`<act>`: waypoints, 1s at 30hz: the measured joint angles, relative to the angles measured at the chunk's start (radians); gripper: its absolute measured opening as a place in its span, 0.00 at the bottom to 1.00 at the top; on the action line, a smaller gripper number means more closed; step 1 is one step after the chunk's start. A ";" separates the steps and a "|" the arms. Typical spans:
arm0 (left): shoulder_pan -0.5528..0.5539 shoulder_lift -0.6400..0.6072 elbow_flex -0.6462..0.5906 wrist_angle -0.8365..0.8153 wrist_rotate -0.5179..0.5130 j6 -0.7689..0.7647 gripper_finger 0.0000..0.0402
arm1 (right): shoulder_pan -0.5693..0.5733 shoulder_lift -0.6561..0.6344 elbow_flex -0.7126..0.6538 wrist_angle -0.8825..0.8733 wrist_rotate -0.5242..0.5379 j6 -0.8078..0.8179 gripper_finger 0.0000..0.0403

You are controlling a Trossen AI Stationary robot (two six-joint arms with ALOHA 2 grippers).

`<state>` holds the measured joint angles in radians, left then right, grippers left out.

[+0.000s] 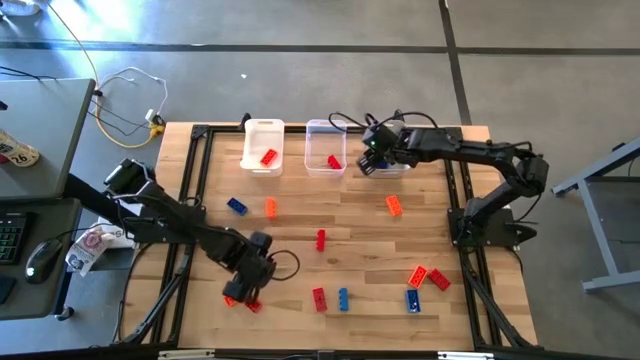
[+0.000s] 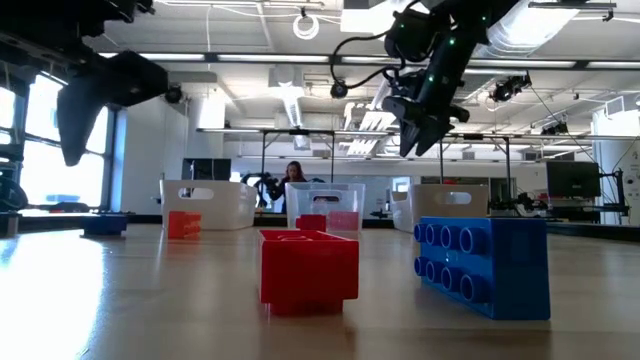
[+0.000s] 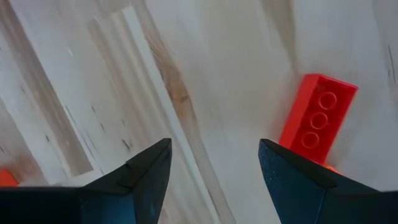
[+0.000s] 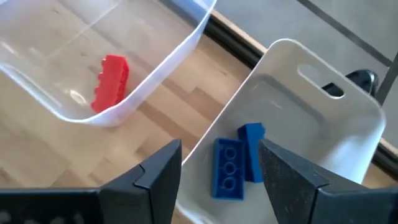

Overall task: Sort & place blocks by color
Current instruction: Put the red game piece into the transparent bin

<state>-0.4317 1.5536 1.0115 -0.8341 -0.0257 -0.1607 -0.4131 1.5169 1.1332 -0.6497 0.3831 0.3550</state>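
Seen from above, the left gripper (image 1: pixel 250 283) hangs at about seven o'clock on the table (image 1: pixel 360 235), fingers part open and empty; its wrist view shows a red block (image 3: pixel 316 118) just beside one finger, lying flat with studs up, long axis slanting away from the claw. Along the near edge, toward five o'clock, lie a red brick (image 1: pixel 319 298) and a blue brick (image 1: pixel 343 298) with long axes running near to far, then a second blue one (image 1: pixel 412 300) and a red-and-orange pair (image 1: pixel 428 277). Mid-table sit a red block (image 1: pixel 321 239), an orange block (image 1: pixel 271 207), a blue block (image 1: pixel 237 206) and another orange one (image 1: pixel 394 205), tilted. At twelve o'clock stand three bins: the left bin (image 1: pixel 263 146) holds one red block, the middle bin (image 1: pixel 325 147) another, and the right bin (image 4: pixel 292 93) holds two blue blocks (image 4: pixel 236 163) side by side. The right gripper (image 1: pixel 374 160) hovers over that bin, fingers parted and empty.
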 joint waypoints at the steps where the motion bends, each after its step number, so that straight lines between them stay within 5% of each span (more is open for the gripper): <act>1: -0.010 0.000 0.000 0.000 0.000 0.005 0.57 | 0.006 0.000 0.000 -0.004 0.000 0.011 0.49; 30: -0.253 0.053 -0.001 0.104 -0.113 -0.109 0.57 | 0.102 0.000 0.000 0.019 -0.028 0.190 0.49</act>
<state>-0.6843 1.6064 1.0107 -0.7297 -0.1387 -0.2698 -0.3111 1.5169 1.1328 -0.6308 0.3554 0.5451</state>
